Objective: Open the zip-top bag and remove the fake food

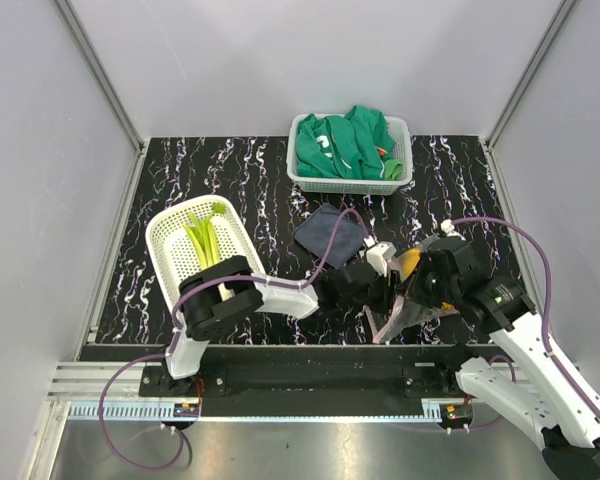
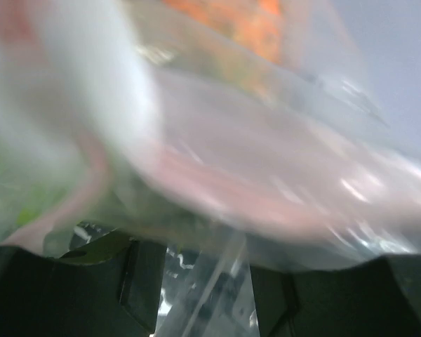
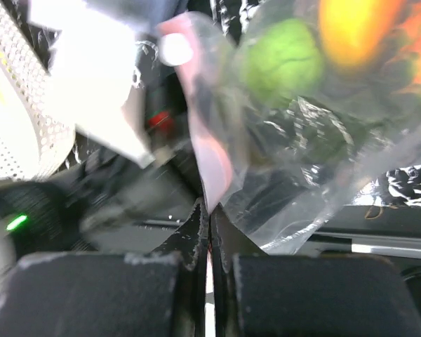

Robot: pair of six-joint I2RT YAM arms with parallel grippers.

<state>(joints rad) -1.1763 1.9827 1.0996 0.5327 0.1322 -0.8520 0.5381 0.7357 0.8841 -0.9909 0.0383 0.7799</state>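
just right of the left gripper (image 2: 203,288) (hard to say whether it grips the film) the zip-top bag (image 1: 405,312) is held by the right gripper (image 3: 209,225), clamped on its pink zip edge, fake food (image 3: 281,60) inside

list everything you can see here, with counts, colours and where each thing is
zip-top bag: 1, clear with pink zip strip, between the two grippers
green round piece: 1, green, inside the bag
yellow-orange piece: 1, inside the bag; others too blurred to count
leek: 1, pale green, in the oval basket
oval basket: 1, white, left
rectangular basket: 1, white, back centre
garment: 1, green, white print, in the rectangular basket
cloth: 1, dark grey-blue, centre
table: 1, black marbled
left gripper: 1, black, bag film between its jaws, grip unclear
right gripper: 1, black, shut on the bag's zip strip
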